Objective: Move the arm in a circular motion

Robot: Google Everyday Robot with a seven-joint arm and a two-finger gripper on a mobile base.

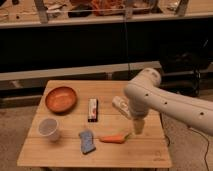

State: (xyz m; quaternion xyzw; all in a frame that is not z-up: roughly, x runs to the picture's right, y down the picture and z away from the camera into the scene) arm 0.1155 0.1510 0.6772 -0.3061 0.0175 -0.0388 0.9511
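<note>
My cream-white arm [165, 102] with small dark dots reaches in from the right over the wooden table [60, 150]. Its bulbous elbow [142, 87] hangs above the table's right side. The narrow tip with the gripper [138, 127] points down, well above the table's right part, next to the carrot's leafy end. It hides part of a small white bottle [120, 106] lying behind it.
On the table lie a wooden bowl [61, 99], a white cup [49, 129], a dark snack bar [92, 109], a blue sponge [87, 141] and a carrot [113, 139]. A dark shelf unit stands behind. Cables trail on the floor at right.
</note>
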